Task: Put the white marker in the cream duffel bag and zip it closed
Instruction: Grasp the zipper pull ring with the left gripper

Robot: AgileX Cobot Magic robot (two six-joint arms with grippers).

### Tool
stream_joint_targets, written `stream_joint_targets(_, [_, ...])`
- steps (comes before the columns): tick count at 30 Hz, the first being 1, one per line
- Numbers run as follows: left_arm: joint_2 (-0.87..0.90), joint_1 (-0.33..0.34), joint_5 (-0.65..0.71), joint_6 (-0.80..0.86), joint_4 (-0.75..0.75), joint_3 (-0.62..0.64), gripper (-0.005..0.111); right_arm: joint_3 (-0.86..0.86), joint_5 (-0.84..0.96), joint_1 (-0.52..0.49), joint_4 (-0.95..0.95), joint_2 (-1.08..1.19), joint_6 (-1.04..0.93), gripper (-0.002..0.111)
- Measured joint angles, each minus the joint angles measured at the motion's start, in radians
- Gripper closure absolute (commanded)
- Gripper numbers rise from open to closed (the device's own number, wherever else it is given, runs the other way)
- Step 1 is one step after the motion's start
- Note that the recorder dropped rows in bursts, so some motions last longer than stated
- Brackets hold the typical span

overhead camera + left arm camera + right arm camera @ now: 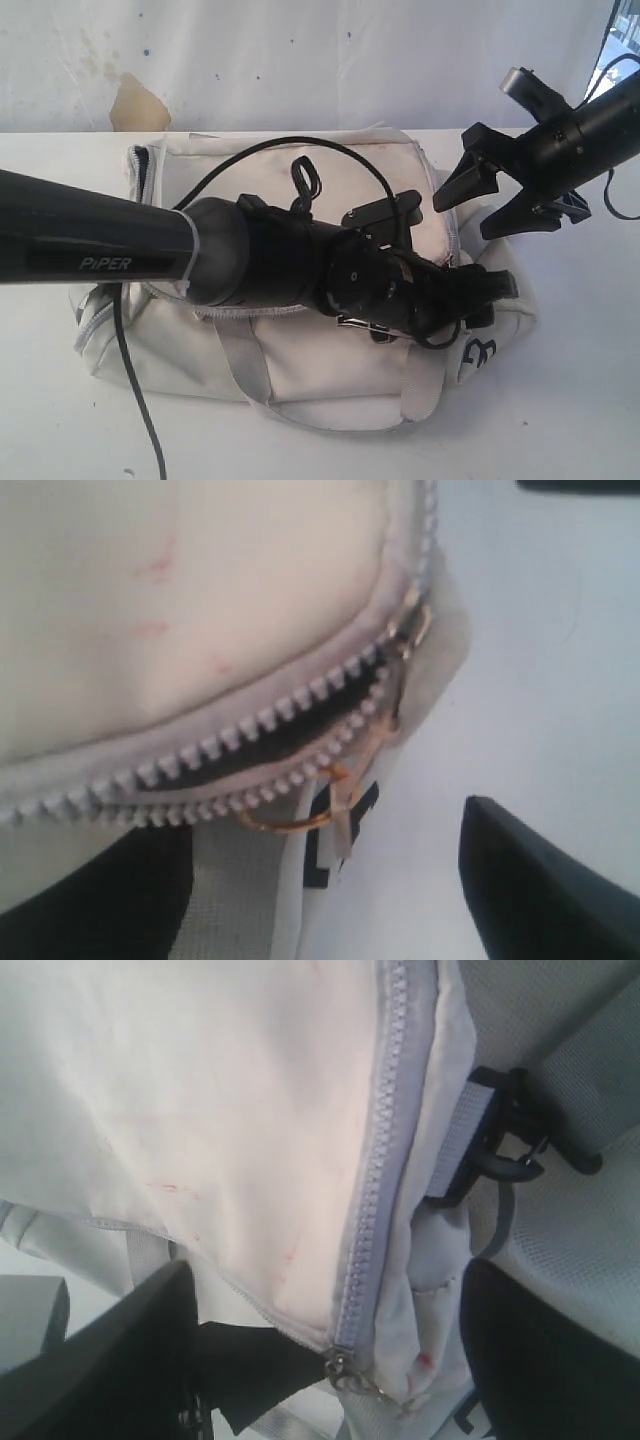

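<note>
Poising the left pincer (pixel 478 295), released, over the cream duffel bag (pixel 300 370) lying on the white worktop (pixel 580 400), by its partly gaping zipper (pixel 280 715); holding the right pincer (pixel 465 218) released above the bag's end.

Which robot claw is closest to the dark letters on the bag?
The left gripper, on the arm marked PIPER: it sits at the cream duffel bag's end, right by the dark logo. The right gripper hangs open, farther back.
</note>
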Motion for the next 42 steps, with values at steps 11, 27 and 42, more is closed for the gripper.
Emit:
stream_joint_targets(11, [0.002,0.002,-0.098,-0.002,-0.013,0.000,0.039,0.000,0.000,0.000,0.000,0.000,0.000,0.040])
stream_joint_targets(27, [0.052,0.002,-0.132,-0.002,-0.026,0.000,0.100,0.000,-0.004,0.000,-0.004,0.000,0.005,0.044])
stream_joint_targets(42, [-0.066,0.026,0.098,0.131,0.004,0.000,0.107,0.000,-0.038,0.000,-0.004,0.000,0.009,0.048])
